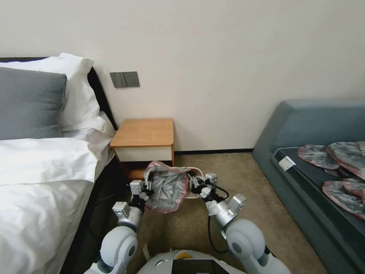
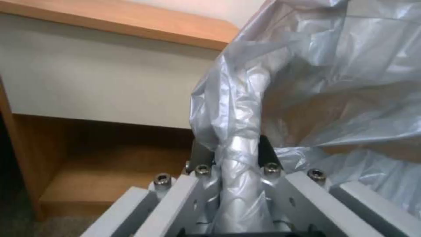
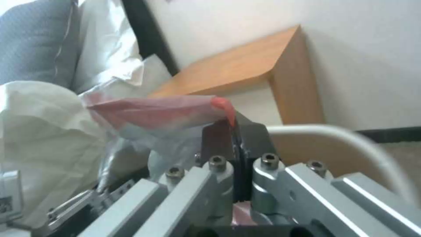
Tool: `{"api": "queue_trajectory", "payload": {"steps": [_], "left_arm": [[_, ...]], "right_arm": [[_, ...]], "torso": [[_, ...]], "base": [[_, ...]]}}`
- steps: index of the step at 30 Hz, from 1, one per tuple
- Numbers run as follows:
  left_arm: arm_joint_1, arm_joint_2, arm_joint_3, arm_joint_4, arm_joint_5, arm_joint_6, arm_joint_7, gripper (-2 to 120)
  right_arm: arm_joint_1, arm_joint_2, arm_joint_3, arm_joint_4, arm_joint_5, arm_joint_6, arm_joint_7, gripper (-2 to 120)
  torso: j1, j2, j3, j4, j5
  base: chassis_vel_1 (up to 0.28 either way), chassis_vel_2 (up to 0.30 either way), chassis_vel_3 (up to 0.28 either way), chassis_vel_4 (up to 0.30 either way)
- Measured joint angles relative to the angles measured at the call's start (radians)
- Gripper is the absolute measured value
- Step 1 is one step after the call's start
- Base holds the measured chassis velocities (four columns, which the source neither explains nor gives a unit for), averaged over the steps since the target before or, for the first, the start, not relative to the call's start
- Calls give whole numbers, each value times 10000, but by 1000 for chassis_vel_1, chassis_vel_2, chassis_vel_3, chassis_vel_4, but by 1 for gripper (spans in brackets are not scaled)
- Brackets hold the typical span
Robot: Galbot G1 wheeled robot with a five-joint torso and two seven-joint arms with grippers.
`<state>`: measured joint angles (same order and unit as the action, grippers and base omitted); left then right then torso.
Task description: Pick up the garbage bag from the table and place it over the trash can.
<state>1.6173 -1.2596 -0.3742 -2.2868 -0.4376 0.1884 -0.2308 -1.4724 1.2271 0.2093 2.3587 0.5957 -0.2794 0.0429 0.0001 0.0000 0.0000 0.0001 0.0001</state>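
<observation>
- Garbage bag [image 1: 167, 188] hangs in the air between both hands, in front of the bench [image 1: 143, 132] and below its top; grey, wrinkled, pinkish-red rim stretched open.
- Left hand [image 1: 147, 187]: fingers pinched together on a bunched fold of grey plastic, seen close in the left wrist view [image 2: 239, 154].
- Right hand [image 1: 193, 182]: fingers clamped on the red rim, the film caught in the slit between the two dark pads [image 3: 236, 138].
- Trash can [image 1: 193, 169]: mostly hidden behind the bag and the right hand; just a pale curved rim shows on the carpet. That rim arcs past the right hand's fingers in the right wrist view [image 3: 351, 138]. Inside of the can cannot be made out.
- Bag's lower end droops toward the carpet [image 1: 182, 224]; cannot tell whether it touches.
- Bench top is bare wood; white drawer front and open lower shelf [image 2: 110, 171] show in the left wrist view.
- Bed [image 1: 38, 182] with white linen and a grey pillow [image 1: 28, 102] stands just beside the bench on the robot's left.
- Sofa [image 1: 304, 152] on the right, cut off by the edge, holds several more crumpled grey bags with red rims [image 1: 334, 167].
</observation>
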Motion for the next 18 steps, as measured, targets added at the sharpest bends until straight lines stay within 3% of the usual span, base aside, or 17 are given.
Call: {"api": "queue_trajectory", "payload": {"steps": [18], "left_arm": [[-262, -166, -488, -69, -591, 182, -318, 3]], "right_arm": [[-253, -770, 1289, 453, 976, -193, 141, 0]], "torso": [[-1, 0, 0, -1, -1]], "base": [[0, 0, 0, 0]]}}
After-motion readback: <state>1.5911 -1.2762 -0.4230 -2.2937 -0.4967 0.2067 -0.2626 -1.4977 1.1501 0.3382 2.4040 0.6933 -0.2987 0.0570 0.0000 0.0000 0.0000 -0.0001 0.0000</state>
